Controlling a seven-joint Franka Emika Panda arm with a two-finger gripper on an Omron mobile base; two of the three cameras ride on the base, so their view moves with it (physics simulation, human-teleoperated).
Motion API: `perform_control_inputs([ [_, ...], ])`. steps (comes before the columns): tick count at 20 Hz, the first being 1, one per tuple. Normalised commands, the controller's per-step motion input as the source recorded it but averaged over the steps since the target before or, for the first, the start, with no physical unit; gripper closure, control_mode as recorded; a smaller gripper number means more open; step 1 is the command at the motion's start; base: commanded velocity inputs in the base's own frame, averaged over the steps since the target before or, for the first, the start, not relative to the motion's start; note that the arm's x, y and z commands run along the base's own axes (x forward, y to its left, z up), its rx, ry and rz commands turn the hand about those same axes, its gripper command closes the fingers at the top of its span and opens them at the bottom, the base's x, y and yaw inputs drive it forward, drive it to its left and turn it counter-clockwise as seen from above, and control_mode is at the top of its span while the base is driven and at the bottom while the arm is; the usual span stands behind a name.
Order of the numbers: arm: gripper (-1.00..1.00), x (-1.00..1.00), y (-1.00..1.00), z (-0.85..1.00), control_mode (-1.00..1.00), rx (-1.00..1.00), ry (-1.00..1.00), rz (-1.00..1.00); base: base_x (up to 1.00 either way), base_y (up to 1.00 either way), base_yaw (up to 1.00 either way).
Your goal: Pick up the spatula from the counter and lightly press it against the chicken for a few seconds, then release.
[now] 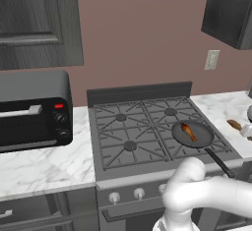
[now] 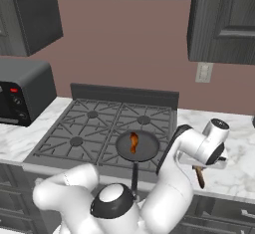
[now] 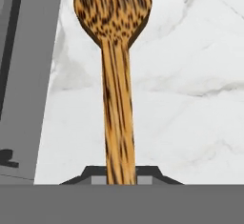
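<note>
The wooden spatula [image 3: 112, 75] runs up the hand view over the marble counter, blade at the top. Its handle passes between the two dark fingertips of my gripper [image 3: 121, 175], which is shut on it. In the right base view the gripper [image 2: 201, 167] hangs low over the counter right of the stove, with the spatula [image 2: 200, 177] poking out below it. In the left base view the spatula [image 1: 234, 124] is at the right edge, held in the hand. The brown chicken piece [image 1: 188, 131] [image 2: 134, 142] lies in a dark pan [image 1: 203, 141] [image 2: 149, 151] on the front right burner.
The pan's long handle [image 1: 219, 161] points toward the stove's front edge, between pan and spatula. A black toaster oven [image 1: 32, 109] stands on the left counter. The stove grates [image 1: 128, 127] fill the middle. Dark cabinets [image 2: 224, 19] hang above the right counter.
</note>
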Motion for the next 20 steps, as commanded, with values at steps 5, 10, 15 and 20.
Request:
perform_control_inputs([
  [5,1.00,-0.12,0.35,0.33,-1.00,0.00,-0.01,0.06,0.00,0.00,0.00],
  [10,1.00,-0.05,0.32,0.27,-1.00,-0.02,0.00,0.12,0.00,0.00,0.00],
  [15,1.00,-0.07,0.25,0.20,-1.00,-0.04,0.00,0.16,0.00,0.00,0.00],
  [20,1.00,-0.14,0.22,0.11,-1.00,-0.07,-0.03,0.20,0.00,0.00,0.00],
])
